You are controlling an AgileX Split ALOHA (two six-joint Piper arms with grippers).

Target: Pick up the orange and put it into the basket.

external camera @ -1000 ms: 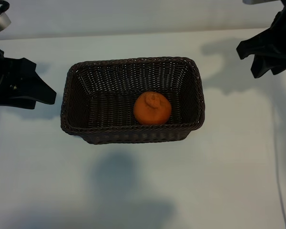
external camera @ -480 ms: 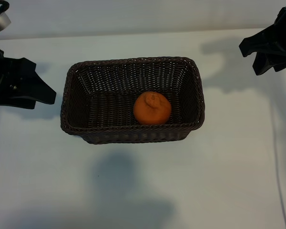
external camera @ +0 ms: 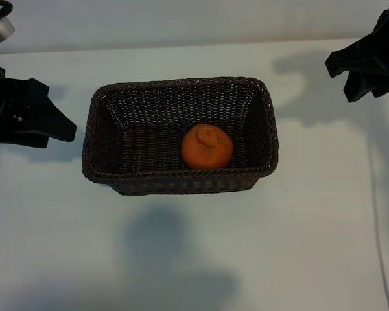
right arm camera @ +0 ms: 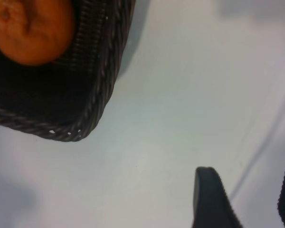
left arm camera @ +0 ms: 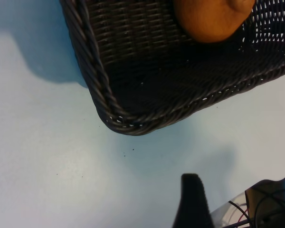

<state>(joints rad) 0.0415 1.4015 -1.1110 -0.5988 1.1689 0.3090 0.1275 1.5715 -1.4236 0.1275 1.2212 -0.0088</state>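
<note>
Orange fruit: the orange (external camera: 207, 148) rests inside the basket (external camera: 97, 129), right of centre, against the near wall.
Risk: little remains; a returning arm could nudge the basket across the tabletop (external camera: 298, 233).
Left gripper (external camera: 52, 123): spread, empty, left of the basket.
Right gripper (external camera: 350, 68): partly spread, empty, far right.
Room: bare tabletop on every side of the rim.

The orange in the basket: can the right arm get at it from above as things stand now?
Probably yes. The orange lies uncovered in the basket, near its front wall, with nothing over it. The right gripper, open and empty, hangs off the basket's right end. The left gripper is far on the other side.
</note>
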